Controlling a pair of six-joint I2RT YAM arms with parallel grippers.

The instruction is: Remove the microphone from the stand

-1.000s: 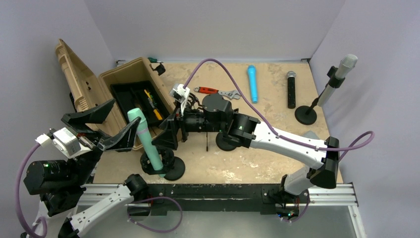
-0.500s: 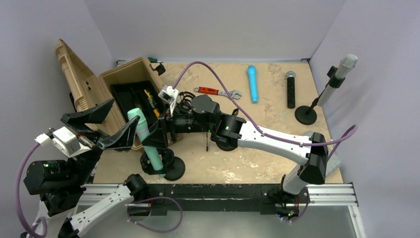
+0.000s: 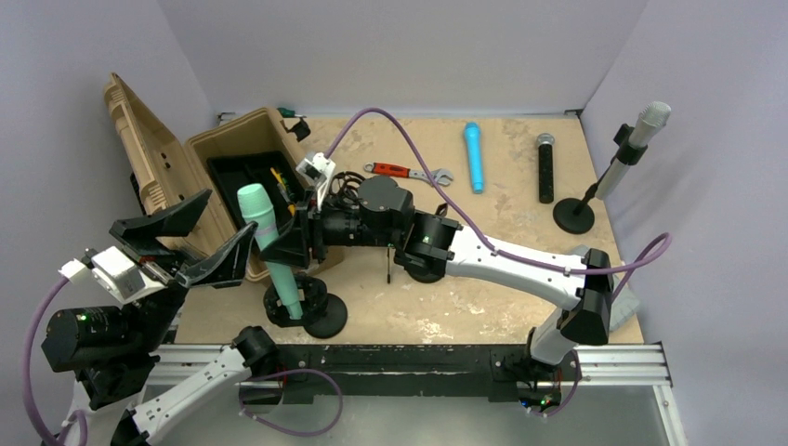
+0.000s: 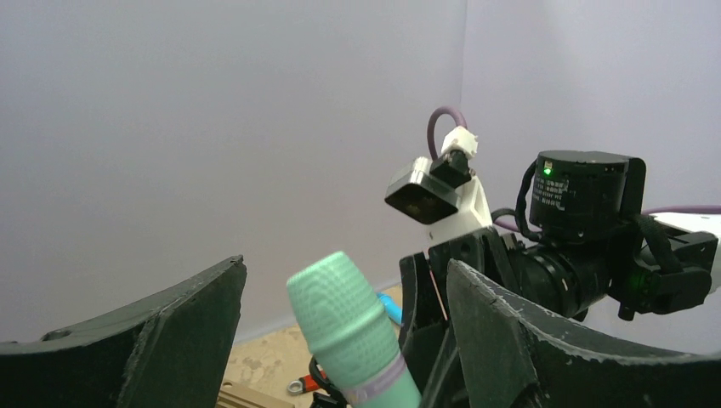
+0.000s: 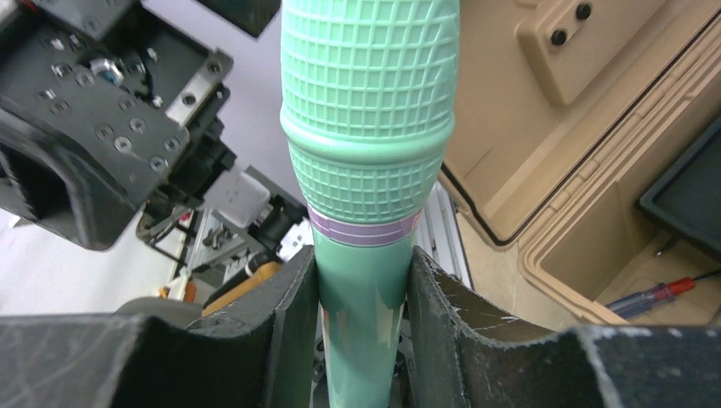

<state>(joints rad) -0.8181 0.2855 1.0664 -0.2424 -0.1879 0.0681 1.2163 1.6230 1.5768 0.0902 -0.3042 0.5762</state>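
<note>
as the right hand [image 5: 361, 333] clamps it, the microphone [image 5: 367, 110] stands tilted.

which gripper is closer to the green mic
Right. The right gripper is shut on the mic handle just under its head; the left gripper hangs open to the mic's left, not touching it.

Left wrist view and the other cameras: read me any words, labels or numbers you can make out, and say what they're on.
No text can be read in any view.
White label on the right arm's black motor housing: lines of print, too small to read.
Green microphone: no lettering shows.
</note>
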